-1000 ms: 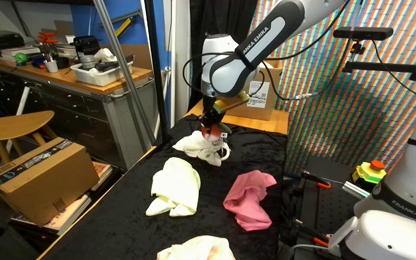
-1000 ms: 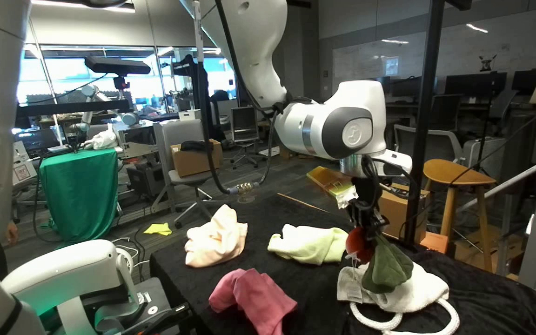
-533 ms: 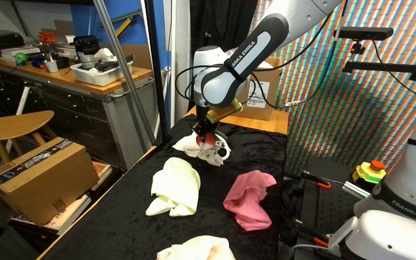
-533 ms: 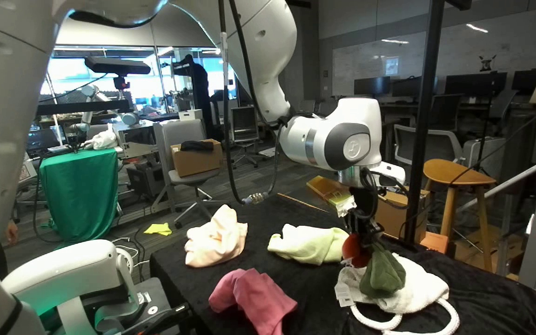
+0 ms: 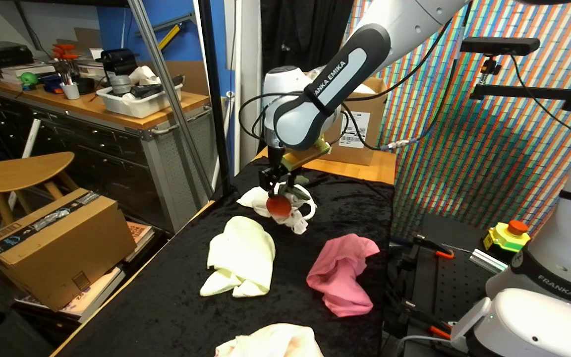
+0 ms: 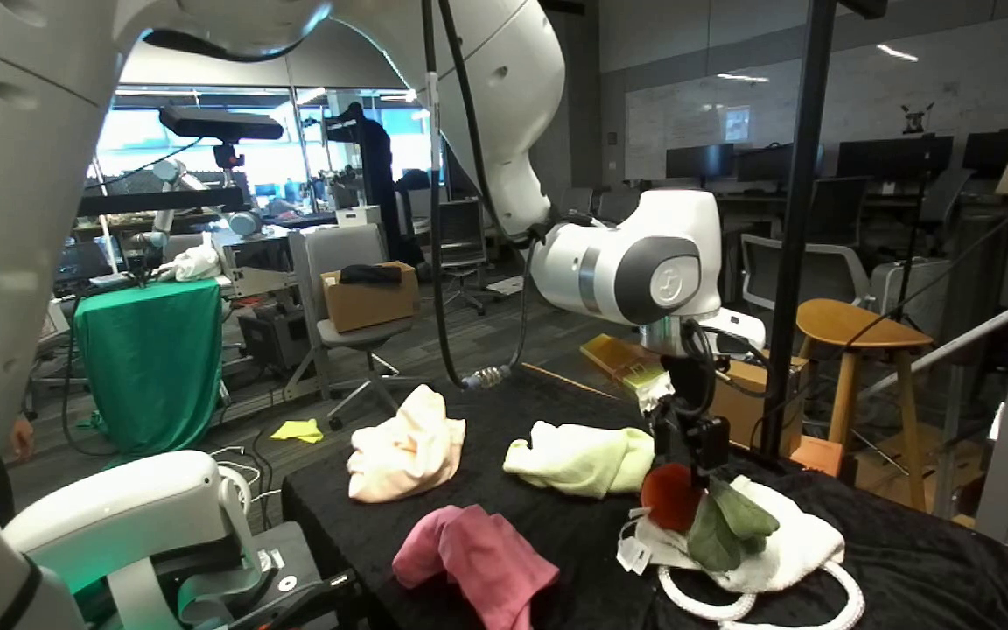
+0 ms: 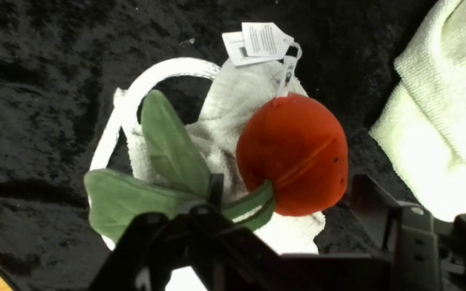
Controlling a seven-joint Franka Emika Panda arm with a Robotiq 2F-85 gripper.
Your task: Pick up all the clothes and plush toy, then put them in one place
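Note:
The plush toy (image 7: 297, 161), a red ball with green leaves and a white tag, rests on a whitish cloth with rope loops (image 6: 797, 538). My gripper (image 7: 288, 186) stands open around it. The right finger is apart from the ball; the left finger is beside the leaf stem, and I cannot tell whether it touches. Three more clothes lie apart on the black-covered table: a pale yellowish-white cloth (image 5: 246, 253), a pink cloth (image 5: 342, 277) and a cream-peach cloth (image 6: 408, 451). The cream-peach one is cut off by the frame edge in an exterior view.
A dark upright post (image 6: 797, 262) stands close beside the arm at the table's edge. Behind the gripper, a cardboard box (image 5: 355, 131) sits on the wooden table end (image 5: 384, 171). A red-topped yellow button box (image 5: 508, 238) is near the robot base.
My gripper has come down with the plush toy, then its fingers have spread and let go. The toy now rests on the rope-looped cloth, its leaves spread out. The other clothes have not moved.

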